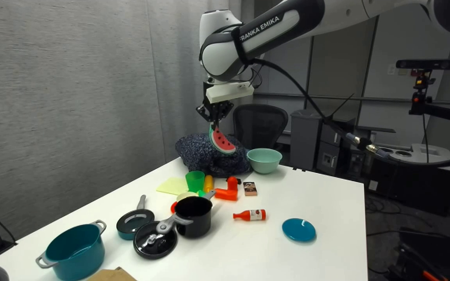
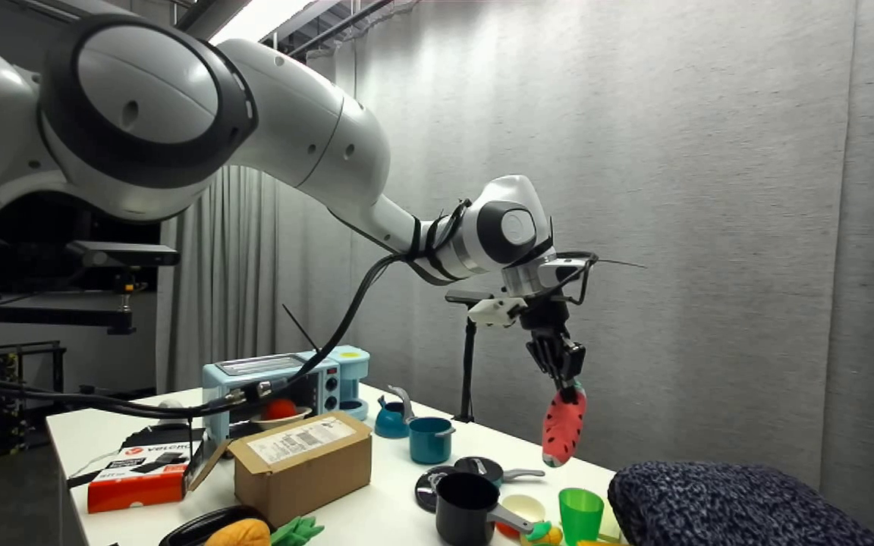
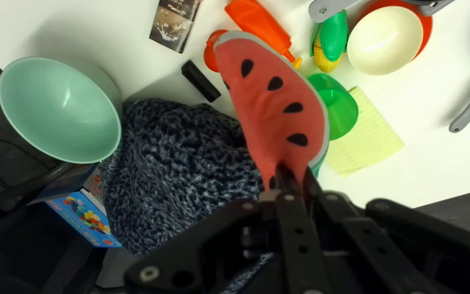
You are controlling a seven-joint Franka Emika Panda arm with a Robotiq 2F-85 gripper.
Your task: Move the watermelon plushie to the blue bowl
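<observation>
I have the gripper [image 1: 214,125] pinched on one end of the watermelon plushie [image 1: 224,143]; in the wrist view its fingers [image 3: 288,183] press into the red cloth. In both exterior views the toy hangs in the air below the fingertips, and I can see clear separation between it and the blue bowl [image 1: 264,167]. In an exterior view it shows to the left of the bowl, tilted, its lower tip about level with the bowl's rim in the picture.

I read the rest of the layout from that bowl, which stands upright near the edge of the white table [image 1: 326,203]. The dark blue speckled mound [image 1: 193,154] lies just beside it; I cannot tell whether the two touch. In my wrist feed a blue box [image 3: 82,216] with a colourful print shows just below the bowl.

In an exterior view a small printed carton [image 1: 250,189] lies near the bowl, on the side toward the camera. Farther out that way, a red bottle [image 1: 250,215] lies on its side, and beyond it sits a flat bright blue disc [image 1: 299,230]. Well to the bowl's left I have a green cup [image 1: 195,181], a black pot [image 1: 195,222] and, farthest off, a teal pot [image 1: 80,255].
</observation>
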